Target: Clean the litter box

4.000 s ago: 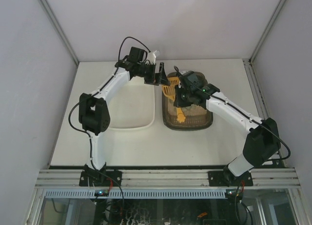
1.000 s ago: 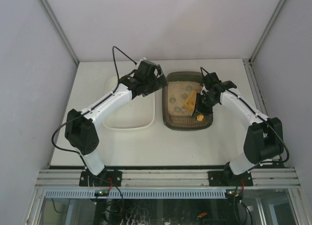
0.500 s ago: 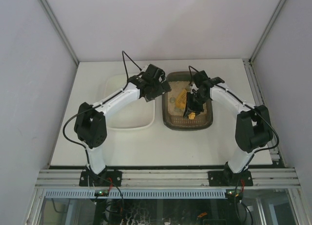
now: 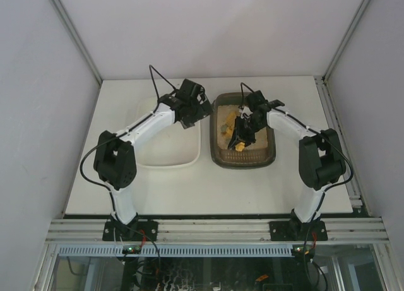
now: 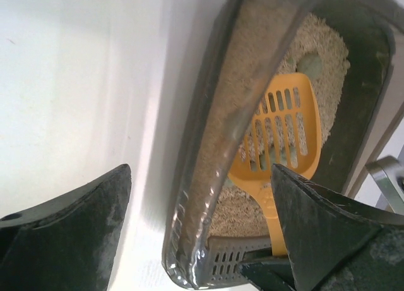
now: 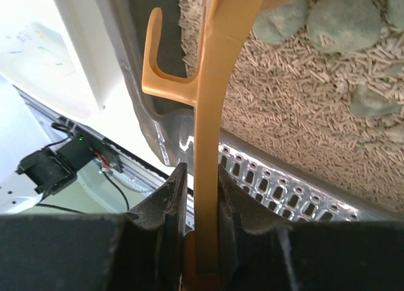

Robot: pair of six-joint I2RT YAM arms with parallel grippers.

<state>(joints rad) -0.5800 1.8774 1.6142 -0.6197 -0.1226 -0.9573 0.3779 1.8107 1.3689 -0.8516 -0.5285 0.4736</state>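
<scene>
The dark translucent litter box (image 4: 270, 153) holds beige litter with grey-green clumps (image 6: 344, 16). My right gripper (image 4: 242, 137) reaches into it and is shut on the handle of an orange slotted scoop (image 6: 208, 114), which it holds at a slant; the grip also shows in the right wrist view (image 6: 203, 196). The scoop's head (image 5: 284, 133) rests on the litter. My left gripper (image 4: 201, 113) is open, its jaws standing on either side of the box's left rim (image 5: 196, 228) without touching it.
A white tub (image 4: 167, 146) stands a small gap away from the litter box's left side, and its wall shows in the left wrist view (image 5: 76, 83). Grey walls close in the table on three sides. The box's perforated rim (image 6: 284, 184) lies under the scoop handle.
My right gripper has carried the scoop leftward from the box's right side toward its middle. My left gripper has shifted slightly to the left.
</scene>
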